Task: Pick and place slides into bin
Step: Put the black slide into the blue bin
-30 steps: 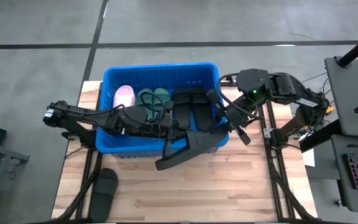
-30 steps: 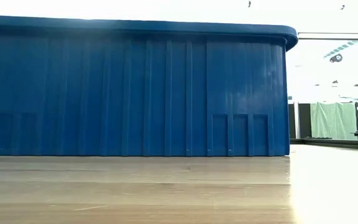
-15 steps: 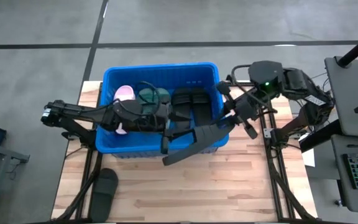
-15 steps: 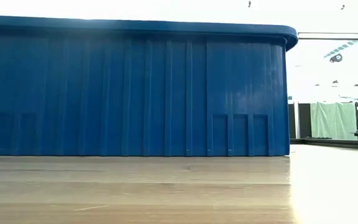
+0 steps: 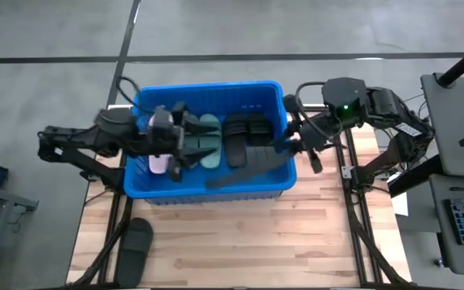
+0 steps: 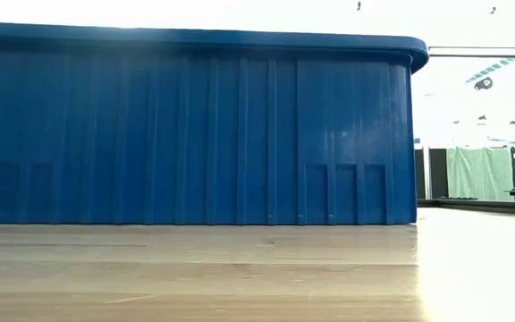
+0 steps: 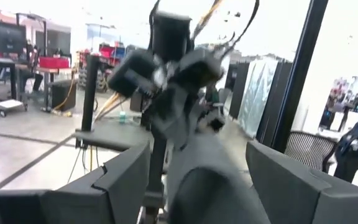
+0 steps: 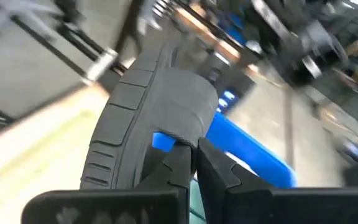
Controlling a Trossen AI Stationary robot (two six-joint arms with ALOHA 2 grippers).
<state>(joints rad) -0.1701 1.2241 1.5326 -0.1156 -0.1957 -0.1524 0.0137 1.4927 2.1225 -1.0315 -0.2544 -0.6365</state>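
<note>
Slides: black slide [image 5: 248, 165] across bin [image 5: 208, 93] front corner, pinched by closed right claw [image 5: 284, 147]; pink, green, black ones inside. Left claw [image 5: 185, 138] spread empty over bin. Another black slide [image 5: 135, 248] on tabletop [image 5: 296, 242].

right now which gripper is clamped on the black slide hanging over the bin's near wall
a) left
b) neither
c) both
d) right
d) The right gripper is shut on the black slide at its end, while the left gripper stands open over the bin, apart from it.
</note>
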